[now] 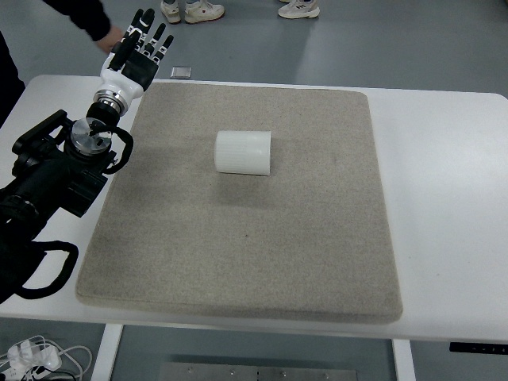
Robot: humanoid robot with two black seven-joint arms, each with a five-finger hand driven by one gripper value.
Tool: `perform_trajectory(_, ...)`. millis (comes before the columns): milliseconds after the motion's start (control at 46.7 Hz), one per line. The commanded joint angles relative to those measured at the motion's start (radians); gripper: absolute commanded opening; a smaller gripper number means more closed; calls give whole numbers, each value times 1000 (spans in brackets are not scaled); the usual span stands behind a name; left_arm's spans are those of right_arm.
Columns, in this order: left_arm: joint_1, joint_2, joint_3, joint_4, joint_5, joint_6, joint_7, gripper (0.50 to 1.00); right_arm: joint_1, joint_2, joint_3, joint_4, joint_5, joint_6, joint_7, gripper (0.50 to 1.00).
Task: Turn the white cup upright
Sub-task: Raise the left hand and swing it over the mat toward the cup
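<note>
1. one white cup (244,152) lies on its side near the middle of the grey felt mat (238,270), a little toward the far edge; it is not upright yet, so the flip looks undone.
2. its long axis runs across the picture, left to right. i cannot tell which end is the mouth, since both ends read as plain white from this angle.
3. the left hand (140,49) is raised over the far left corner of the white table (444,198), just off the mat's corner, with the fingers spread and straight, holding nothing.
4. from those fingers the cup lies to the right and nearer the robot, well apart, with bare mat between.
5. only the left arm shows, entering from the picture's left edge; the right arm is out of view, so the left is the nearer one and likely the one to reach.
6. no brand, label or readable writing shows on the cup, mat or table; a small dark square object (181,72) beyond the mat is too small to read.
</note>
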Motion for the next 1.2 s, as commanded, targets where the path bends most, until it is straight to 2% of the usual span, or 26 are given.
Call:
perform_trajectory(0, 0, 0, -3, 0, -3, 0, 0, 996, 0, 0, 0, 0, 0, 0, 0, 952)
perform_trajectory(770, -23, 11, 16, 2, 14, -22, 2, 996, 0, 0, 0, 0, 0, 0, 0, 952)
perform_trajectory(1177, -84, 6, 43, -1, 363, -22, 0, 994, 0, 0, 0, 1, 0, 0, 0, 952)
